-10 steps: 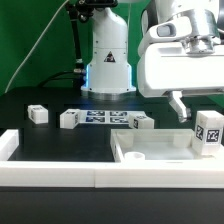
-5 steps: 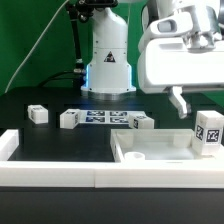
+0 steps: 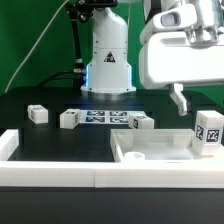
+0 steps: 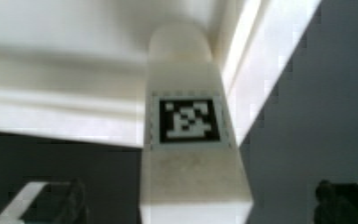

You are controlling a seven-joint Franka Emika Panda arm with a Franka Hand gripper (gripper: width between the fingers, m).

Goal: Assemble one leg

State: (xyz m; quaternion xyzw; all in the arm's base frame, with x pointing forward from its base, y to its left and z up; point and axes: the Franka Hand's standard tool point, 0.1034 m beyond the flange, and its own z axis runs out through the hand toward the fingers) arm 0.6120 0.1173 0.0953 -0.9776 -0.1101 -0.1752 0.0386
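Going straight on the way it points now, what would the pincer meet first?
Probably the leg: in the wrist view it sits centred ahead of the open pincer, with the white tray beyond. Depth is unclear.

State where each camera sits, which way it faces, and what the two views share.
Exterior view: off the arm, near table height, facing the robot base across the table; one gripper finger shows on the exterior view's right.
Wrist view: on the wrist, looking down along the leg; blurred shapes flanking it may be gripper fingers.
Shared: the leg and the white tray-like part.
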